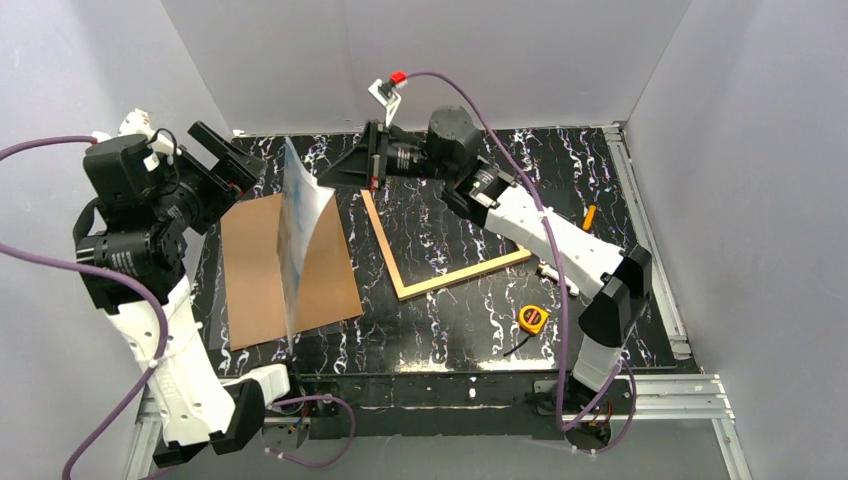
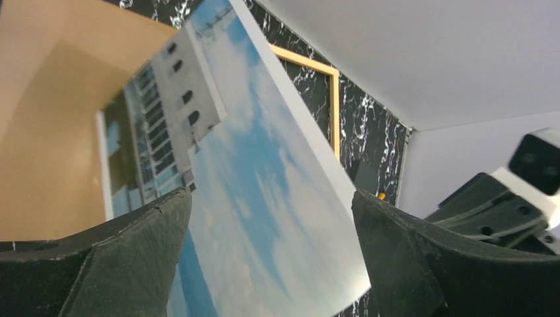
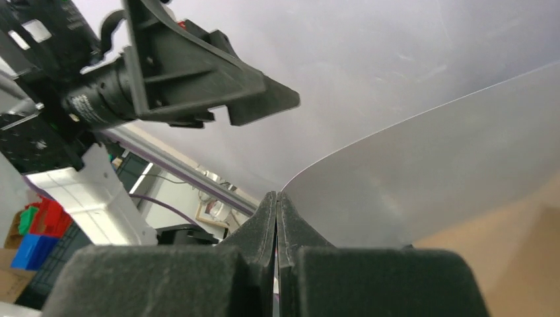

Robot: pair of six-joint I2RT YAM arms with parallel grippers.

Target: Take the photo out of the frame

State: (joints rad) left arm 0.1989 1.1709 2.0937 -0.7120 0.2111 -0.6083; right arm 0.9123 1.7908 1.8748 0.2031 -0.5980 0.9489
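photo (image 1: 305,215) upright between closed right jaws, apart from the frame (image 1: 465,273)

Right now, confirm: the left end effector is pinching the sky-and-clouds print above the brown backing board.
Not right: the right end effector is pinching the rectangular sky-and-clouds print above the flat brown backing board. The right wrist view shows it; the left end effector stands open.

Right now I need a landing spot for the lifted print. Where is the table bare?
Bare marble tabletop lies along the near edge, between the backing board, the frame and the tape measure. The far right corner also looks free. The left is crowded: board, photo, left gripper.
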